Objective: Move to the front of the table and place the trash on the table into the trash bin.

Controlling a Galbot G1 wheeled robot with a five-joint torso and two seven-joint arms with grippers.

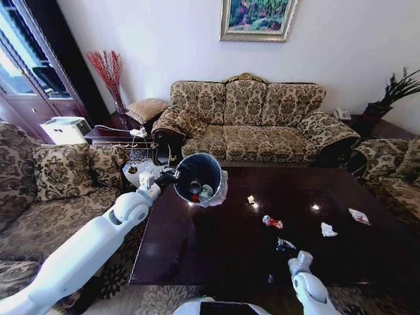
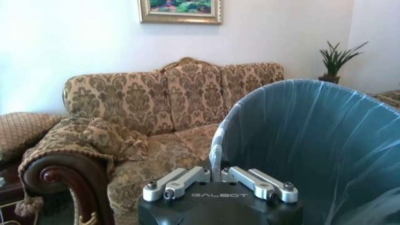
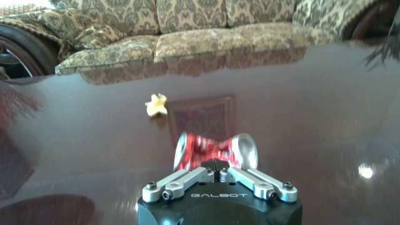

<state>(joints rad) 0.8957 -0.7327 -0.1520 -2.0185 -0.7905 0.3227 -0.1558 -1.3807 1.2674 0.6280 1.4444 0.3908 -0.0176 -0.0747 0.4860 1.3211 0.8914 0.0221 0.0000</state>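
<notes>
My left gripper [image 1: 172, 176] [image 2: 218, 171] is shut on the rim of the black trash bin [image 1: 209, 172] [image 2: 300, 140] with its thin bag liner. It holds the bin lifted and tilted over the far left corner of the dark glossy table [image 1: 216, 249] [image 3: 312, 117], and some trash lies inside. A yellowish scrap [image 1: 251, 199] [image 3: 156, 104], a crumpled red-and-silver piece [image 1: 272, 222] [image 3: 216, 150], a white tissue [image 1: 328, 229] and a red-and-white wrapper [image 1: 359, 216] lie on the table. My right gripper [image 1: 285, 245] [image 3: 218, 165] is low over the table, shut, just short of the red piece.
A patterned sofa [image 1: 252, 118] stands behind the table, with armchairs on the left [image 1: 52, 190] and right [image 1: 394, 170]. A small cluttered side table [image 1: 134, 172] sits behind the bin, by the table's far left corner. A plant [image 1: 394, 92] stands at the back right.
</notes>
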